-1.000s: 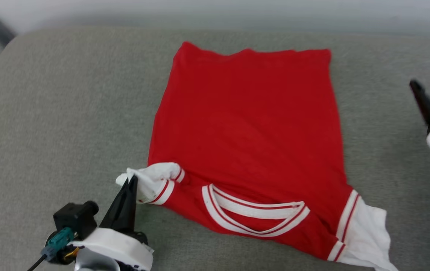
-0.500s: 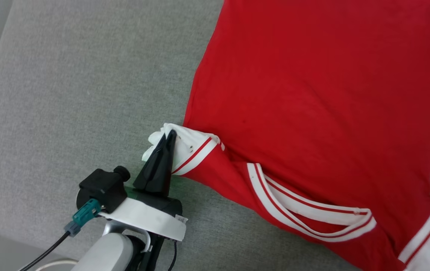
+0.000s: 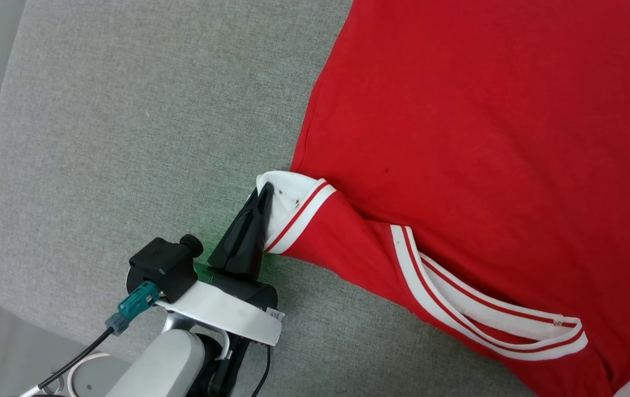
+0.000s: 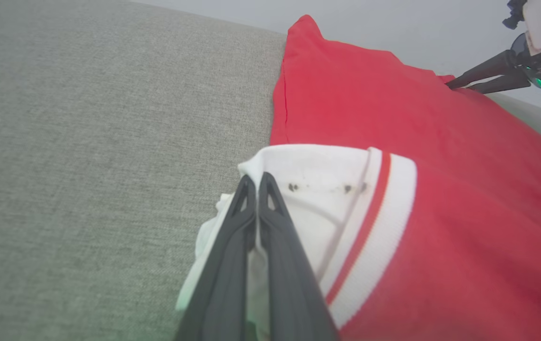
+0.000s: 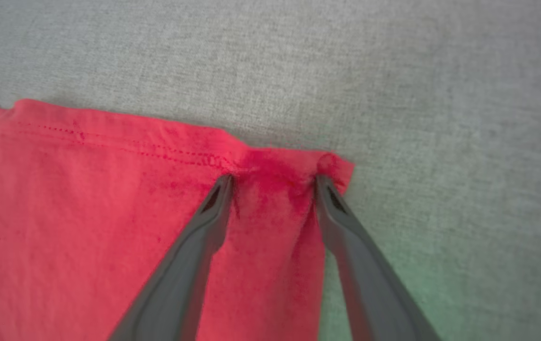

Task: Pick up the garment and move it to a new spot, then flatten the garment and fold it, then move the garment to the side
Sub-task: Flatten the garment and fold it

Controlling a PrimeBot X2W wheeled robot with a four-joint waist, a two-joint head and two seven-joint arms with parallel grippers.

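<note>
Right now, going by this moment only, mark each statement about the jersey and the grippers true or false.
1. The left gripper is shut on the jersey's white sleeve. True.
2. The right gripper is clamped shut on the other sleeve. False: its fingers stand apart, pressing at a red hem corner.
3. The jersey lies on grey upholstery. True.
4. The striped collar lies at the jersey's far edge. False: in the head view it lies at the near edge, towards the robot.
</note>
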